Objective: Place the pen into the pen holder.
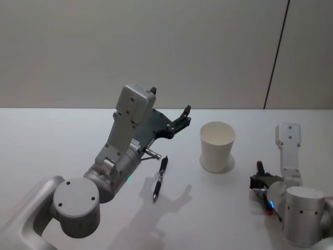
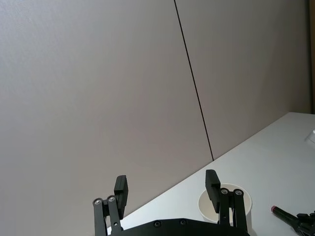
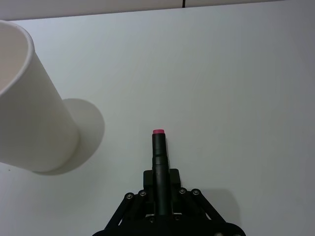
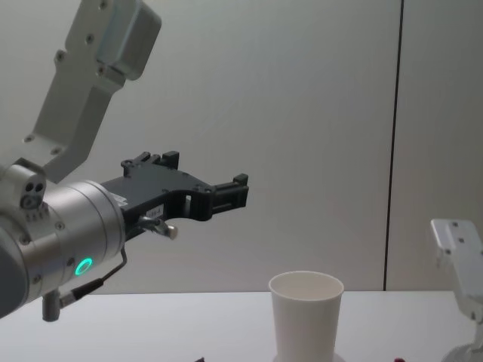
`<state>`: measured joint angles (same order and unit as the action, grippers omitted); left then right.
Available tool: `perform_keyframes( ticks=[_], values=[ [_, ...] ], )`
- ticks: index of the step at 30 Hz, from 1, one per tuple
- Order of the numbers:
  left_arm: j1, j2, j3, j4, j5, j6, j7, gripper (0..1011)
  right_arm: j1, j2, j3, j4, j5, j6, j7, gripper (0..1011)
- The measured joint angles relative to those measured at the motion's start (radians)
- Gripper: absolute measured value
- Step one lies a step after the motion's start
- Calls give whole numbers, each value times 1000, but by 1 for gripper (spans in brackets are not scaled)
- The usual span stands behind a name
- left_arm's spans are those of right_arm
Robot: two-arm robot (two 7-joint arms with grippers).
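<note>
The pen (image 1: 160,178) lies flat left of the cup (image 1: 217,147). Looks light, stiff, slick; grab its middle. Left gripper (image 2: 167,189) hangs wide above it. Right gripper (image 3: 160,176), right of the cup, pinches a pink-tipped pen (image 3: 158,147).

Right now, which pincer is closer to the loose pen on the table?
Left. The left pincer hangs open in the air, near the black pen. The right pincer, shut on a pink-tipped pen, is beyond the paper cup.
</note>
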<state>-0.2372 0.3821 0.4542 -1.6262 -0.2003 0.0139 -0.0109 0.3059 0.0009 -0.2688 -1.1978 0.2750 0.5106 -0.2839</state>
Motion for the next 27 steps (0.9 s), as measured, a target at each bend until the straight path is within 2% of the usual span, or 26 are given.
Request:
perform_keyframes(
  ticks=[12, 23, 27],
  values=[
    [0, 0, 0, 0, 0, 0, 0, 1004, -17, 2, 0, -57, -18, -46, 13, 173],
    [0, 0, 0, 0, 0, 0, 0, 1004, -47, 15, 3, -142, -42, -126, 50, 173],
    [0, 0, 0, 0, 0, 0, 0, 1004, -59, 23, 4, -174, -54, -171, 74, 173]
  ],
)
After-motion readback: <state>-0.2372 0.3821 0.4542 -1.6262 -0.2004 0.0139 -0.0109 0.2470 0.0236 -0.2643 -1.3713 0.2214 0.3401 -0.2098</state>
